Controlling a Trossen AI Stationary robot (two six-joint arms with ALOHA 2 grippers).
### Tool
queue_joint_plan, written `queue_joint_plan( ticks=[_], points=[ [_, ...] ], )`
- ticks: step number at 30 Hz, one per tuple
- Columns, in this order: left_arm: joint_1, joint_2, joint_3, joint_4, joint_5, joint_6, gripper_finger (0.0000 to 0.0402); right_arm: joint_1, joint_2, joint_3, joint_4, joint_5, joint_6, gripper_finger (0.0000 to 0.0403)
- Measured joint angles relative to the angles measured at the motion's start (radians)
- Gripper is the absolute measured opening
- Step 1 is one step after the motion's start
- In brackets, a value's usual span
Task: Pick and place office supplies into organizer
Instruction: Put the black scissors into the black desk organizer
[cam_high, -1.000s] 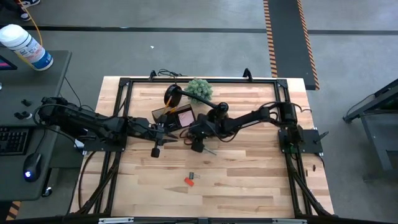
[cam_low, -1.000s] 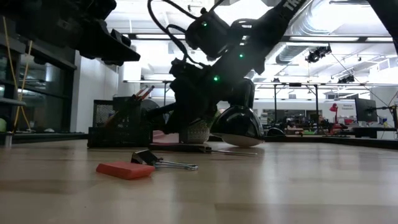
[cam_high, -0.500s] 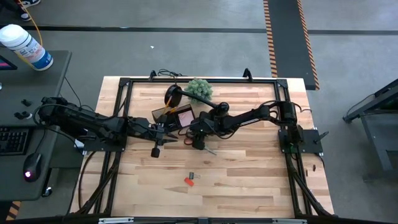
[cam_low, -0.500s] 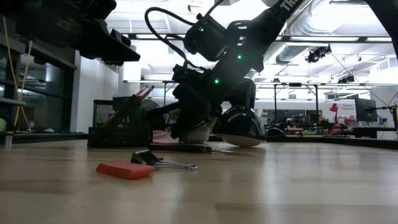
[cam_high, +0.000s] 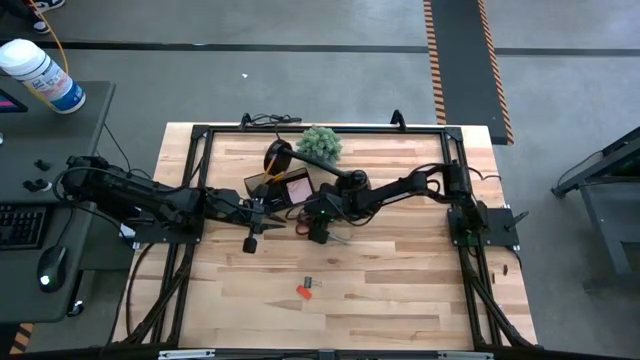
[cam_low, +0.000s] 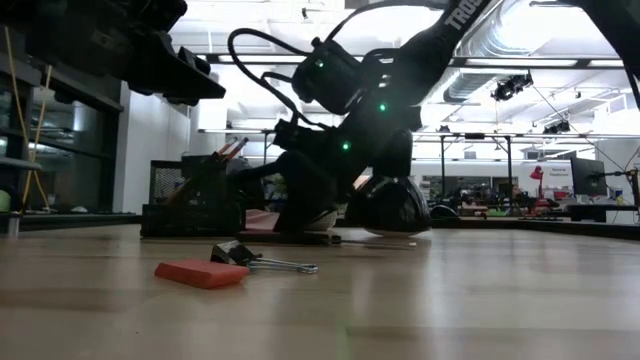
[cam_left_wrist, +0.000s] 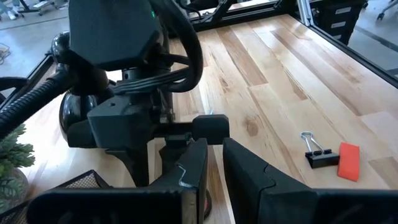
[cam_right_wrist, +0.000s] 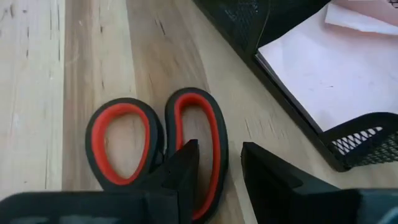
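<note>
on the near part of the table (cam_high: 400, 290) lie an orange eraser (cam_high: 303, 292) and a black binder clip (cam_high: 308, 281), touching or almost so — the low view shows the eraser (cam_low: 201, 273) nearer than the clip (cam_low: 250, 258), both flat on the wood, and the left wrist view shows the clip (cam_left_wrist: 316, 154) just beside the eraser (cam_left_wrist: 349, 162).

past them, at the middle of the table, the right gripper (cam_high: 318, 232) is down low over the scissors (cam_right_wrist: 155, 146). its wrist view shows the fingers (cam_right_wrist: 180, 171) a narrow gap apart, straddling one rim of the red-and-black handle loops; whether they touch the rim i cannot tell. the scissors lie flat on the wood, just near-side of the organizer (cam_high: 275, 187), and a thin dark tip shows to the right of the gripper in the high view.

the left gripper (cam_high: 252, 238) hangs just left of the right one, above the table, its fingers (cam_left_wrist: 245, 171) slightly apart with nothing between them — the low view shows it dark and high at the left.

farther back stands the organizer, a black mesh box (cam_low: 195, 205), with a pink pad (cam_right_wrist: 339, 68) lying in its open tray and pencils (cam_low: 232, 149) standing in its taller section. beside it on the right is the black lamp (cam_low: 388, 208) with its round base, and behind that the green plant (cam_high: 321, 143).
</note>
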Motion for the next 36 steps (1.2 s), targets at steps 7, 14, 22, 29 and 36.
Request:
queue_joint_plan(
  ticks=[7, 14, 22, 29, 36],
  points=[
    [0.000, 0.000, 0.000, 0.000, 0.000, 0.002, 0.0042, 0.000, 0.002, 0.000, 0.005, -0.042, -0.002, 0.0042],
    [0.000, 0.000, 0.000, 0.000, 0.000, 0.005, 0.0042, 0.011, 0.001, 0.013, -0.005, -0.036, -0.047, 0.0018],
    [0.000, 0.000, 0.000, 0.000, -0.027, 0.004, 0.0042, 0.058, 0.006, 0.152, -0.172, 0.054, -0.149, 0.0012],
    [0.000, 0.000, 0.000, -0.028, -0.027, -0.002, 0.0042, 0.090, 0.004, 0.266, -0.357, 0.101, -0.172, 0.0012],
    [0.000, 0.000, 0.000, -0.063, -0.027, -0.018, 0.0042, 0.125, -0.021, 0.324, -0.524, 0.248, -0.172, 0.0012]
  ],
)
